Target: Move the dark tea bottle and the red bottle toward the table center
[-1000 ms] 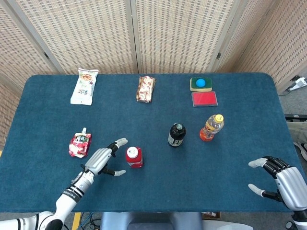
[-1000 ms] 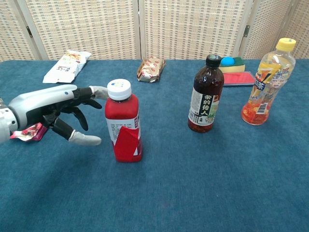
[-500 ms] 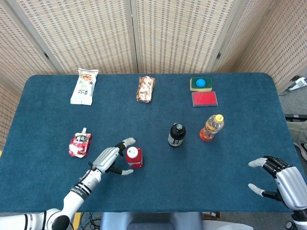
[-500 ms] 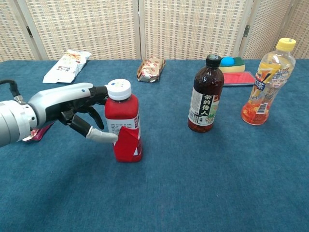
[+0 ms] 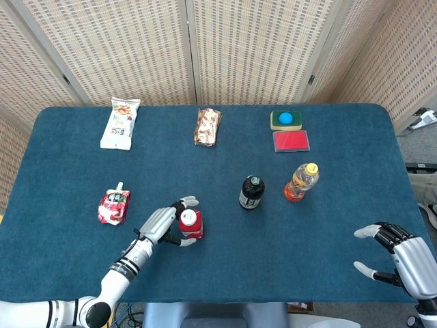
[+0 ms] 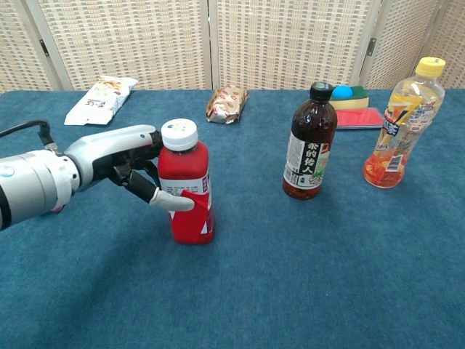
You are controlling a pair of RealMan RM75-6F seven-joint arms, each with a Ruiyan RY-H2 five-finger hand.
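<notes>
red bottle (image 6: 186,190), smooth rigid plastic, likely full and top-heavy: left hand (image 6: 123,166) fingers wrapped mid-body, good spot; right hand (image 5: 399,254) fingers apart, idle.

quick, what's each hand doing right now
Left hand: fingers wrapped around the red bottle, gripping it.
Right hand: open, holding nothing.

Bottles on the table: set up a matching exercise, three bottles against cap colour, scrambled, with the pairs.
Things:
1. red bottle
2. dark tea bottle
3. orange drink bottle

Cap colours:
A. yellow
B. white
C. black

Pairs: 1-B, 2-C, 3-A
</notes>
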